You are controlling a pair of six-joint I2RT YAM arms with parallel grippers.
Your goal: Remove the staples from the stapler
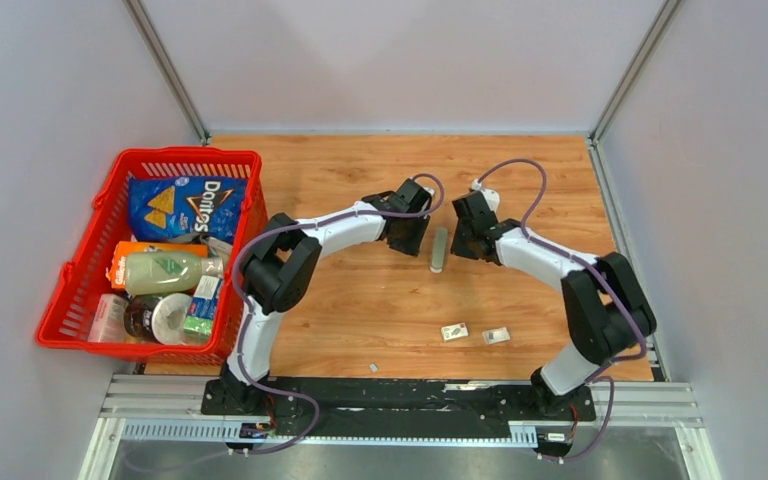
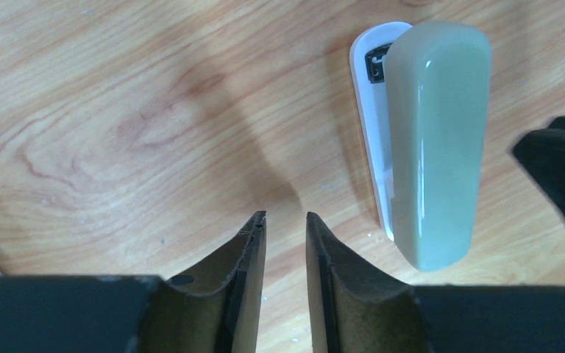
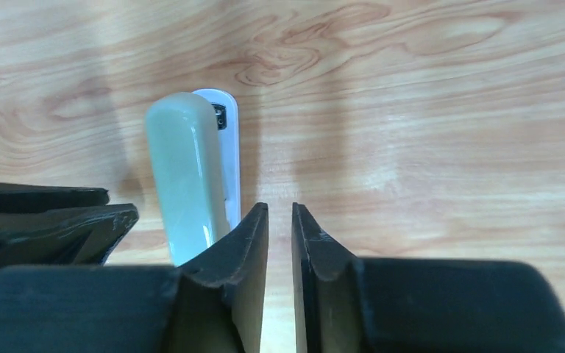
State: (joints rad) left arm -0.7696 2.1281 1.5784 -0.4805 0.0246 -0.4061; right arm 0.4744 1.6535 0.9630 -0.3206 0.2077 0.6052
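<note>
Wood-grain tabletop between pale walls, shown from above and from both wrists. The stapler lies flat and closed, pale green top over white base. It sits just right of the left gripper and just left of the right gripper, and neither touches it. Each gripper hovers low over the wood, its jaws a narrow slit apart with nothing between them.

Step in hand, as judged: positioning on either side of the stapler before it is opened. Unloading proper has not begun.

Next move, as judged: the right gripper withdraws while the left moves over the stapler. The glossy, rounded top may slip.

Hidden or unclear:
- The staples are not visible and are presumably inside the closed body. Only a small dark slot shows at the stapler's far end.
- A grey speck lies well to the near side of the left gripper, toward the arm bases, and is too small to identify.
- Two whitish packets lie to the near side of the right gripper, their print illegible.
- A red basket of groceries stands well to the left of the left gripper.
- In each wrist view the opposite gripper is only a dark shape cut off at the frame edge.
- In the right wrist view the stapler's near end is hidden behind a finger.
</note>
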